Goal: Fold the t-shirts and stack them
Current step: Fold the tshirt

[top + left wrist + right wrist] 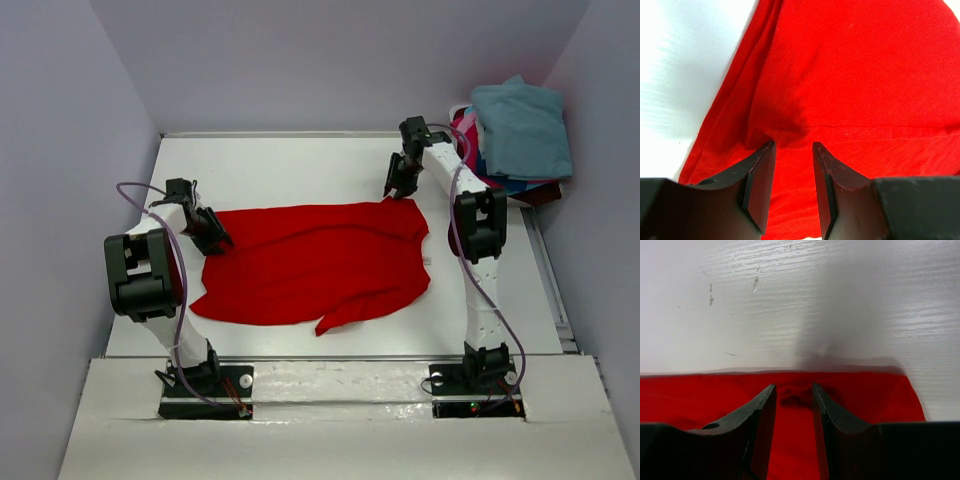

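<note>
Red t-shirt [315,262] lies flat mid-tabletop [300,165], long axis running left to right between the arms. Left hand [215,240] is over the cloth at the shirt's left end, jaws narrow. Right hand [398,187] sits on the far right corner, jaws narrow with a pucker of cloth between them; a firm hold cannot be confirmed. Remaining shirts [515,135] are heaped at far right.

No text, label, brand, number or sign can be read in any of the three views.
</note>
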